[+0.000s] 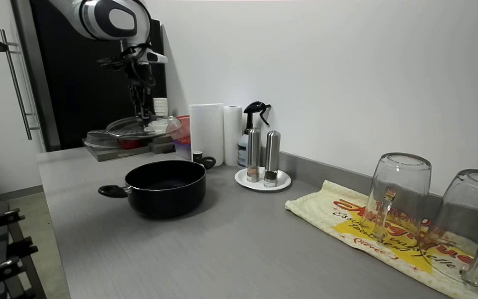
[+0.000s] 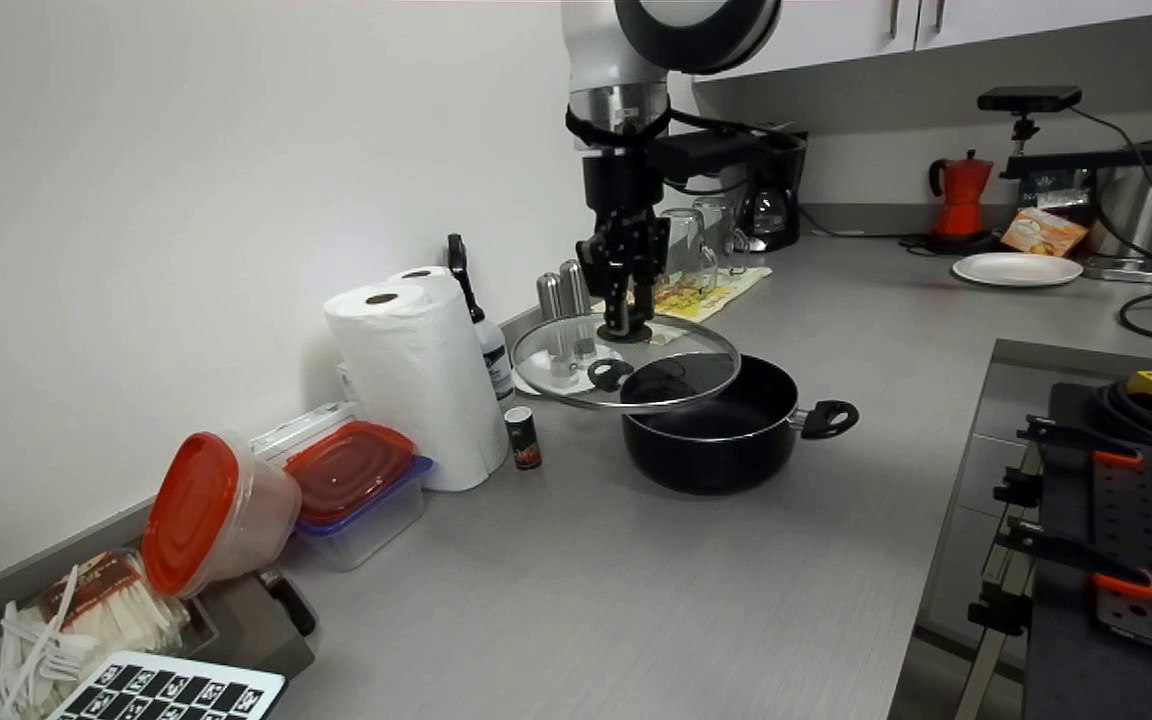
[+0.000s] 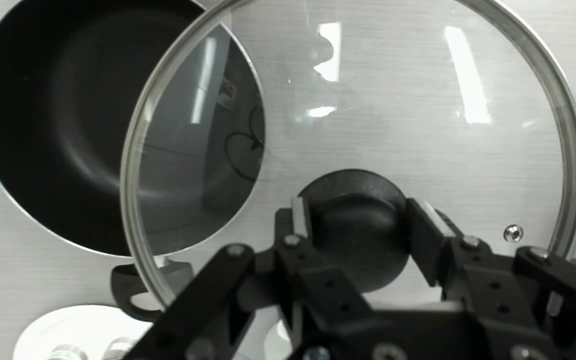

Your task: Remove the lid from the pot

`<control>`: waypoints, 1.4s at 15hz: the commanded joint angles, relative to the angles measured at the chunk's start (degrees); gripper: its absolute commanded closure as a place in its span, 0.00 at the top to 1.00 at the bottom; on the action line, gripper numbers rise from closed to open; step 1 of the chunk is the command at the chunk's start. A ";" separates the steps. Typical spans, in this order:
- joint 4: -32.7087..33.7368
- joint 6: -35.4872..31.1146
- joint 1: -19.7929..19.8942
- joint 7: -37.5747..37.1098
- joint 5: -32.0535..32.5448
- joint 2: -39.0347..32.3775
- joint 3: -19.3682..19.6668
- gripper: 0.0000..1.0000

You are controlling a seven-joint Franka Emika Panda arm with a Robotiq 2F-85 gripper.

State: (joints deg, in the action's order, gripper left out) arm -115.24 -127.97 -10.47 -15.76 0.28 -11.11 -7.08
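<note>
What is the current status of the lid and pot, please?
Gripper closed on knob. Lid off, held aloft; pot uncovered on counter. Paper towel rolls along wall: possible obstacle.

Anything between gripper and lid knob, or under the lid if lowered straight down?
Nothing visible between gripper and knob; the fingers flank it. The pot might obstruct lowering: in the wrist view, part of it shows through the lid. It lies off to one side, only partly underneath.

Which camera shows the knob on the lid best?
The wrist view: the knob shows large and close in the gripper. In both exterior views it is only a small dark patch on the lid, partly covered by the gripper.
</note>
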 commanded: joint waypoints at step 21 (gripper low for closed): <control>2.39 -6.86 -15.93 -12.89 4.44 -16.76 -4.39 0.25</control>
State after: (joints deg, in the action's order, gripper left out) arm -115.05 -133.51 -24.27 -25.52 4.17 -26.27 -12.80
